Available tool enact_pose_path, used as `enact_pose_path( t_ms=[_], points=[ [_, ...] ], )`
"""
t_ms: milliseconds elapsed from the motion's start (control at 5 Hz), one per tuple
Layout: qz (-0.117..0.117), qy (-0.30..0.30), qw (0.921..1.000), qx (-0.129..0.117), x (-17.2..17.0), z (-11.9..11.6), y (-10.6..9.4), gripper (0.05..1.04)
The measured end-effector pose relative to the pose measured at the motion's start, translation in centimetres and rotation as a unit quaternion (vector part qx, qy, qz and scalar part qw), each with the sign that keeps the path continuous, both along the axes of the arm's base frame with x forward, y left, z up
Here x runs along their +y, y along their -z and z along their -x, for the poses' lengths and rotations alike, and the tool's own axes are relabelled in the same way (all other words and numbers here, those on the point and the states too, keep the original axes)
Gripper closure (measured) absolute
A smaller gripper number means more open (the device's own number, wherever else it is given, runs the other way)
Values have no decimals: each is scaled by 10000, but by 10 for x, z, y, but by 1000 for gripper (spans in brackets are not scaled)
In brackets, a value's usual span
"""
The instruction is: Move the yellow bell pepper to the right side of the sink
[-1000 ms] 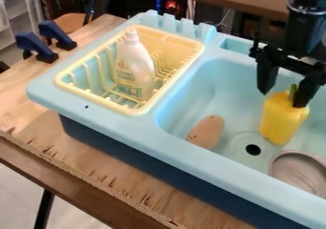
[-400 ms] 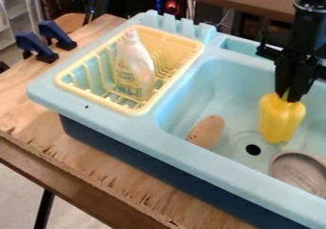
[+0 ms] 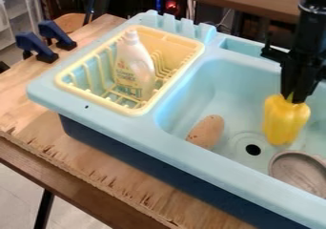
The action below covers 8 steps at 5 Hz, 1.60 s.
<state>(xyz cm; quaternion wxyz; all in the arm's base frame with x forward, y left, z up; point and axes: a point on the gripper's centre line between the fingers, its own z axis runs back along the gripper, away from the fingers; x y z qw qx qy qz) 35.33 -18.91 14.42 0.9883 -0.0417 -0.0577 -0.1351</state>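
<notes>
Spread around the stem a second ago, the fingers of the tool have come together, and the tool and the yellow pepper have since shifted slightly rightward in the view. The tool now pinches the pepper by its stem end, with the pepper upright in the sink, above and right of the drain hole; whether its base touches the sink floor I cannot tell. Just left of the drain hole lies a brown oval object, and to its lower right sits a round grey dish. Well up and left of the drain hole, a white bottle stands in a pale yellow rack. Farther left are two blue clamps on the wooden desk.
</notes>
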Motion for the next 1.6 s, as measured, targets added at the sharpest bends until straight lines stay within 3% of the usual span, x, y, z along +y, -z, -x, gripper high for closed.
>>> enact_pose_path(
  t_ms=[200,800,1400,1600],
  points=[
    [-105,116,9999,-72,-9,5,-1,964],
    [-2,326,9981,-526,-45,9,-42,964],
    [-138,188,9997,-99,-38,0,-4,930],
    [-71,215,9996,-148,-42,0,-4,705]
  ],
)
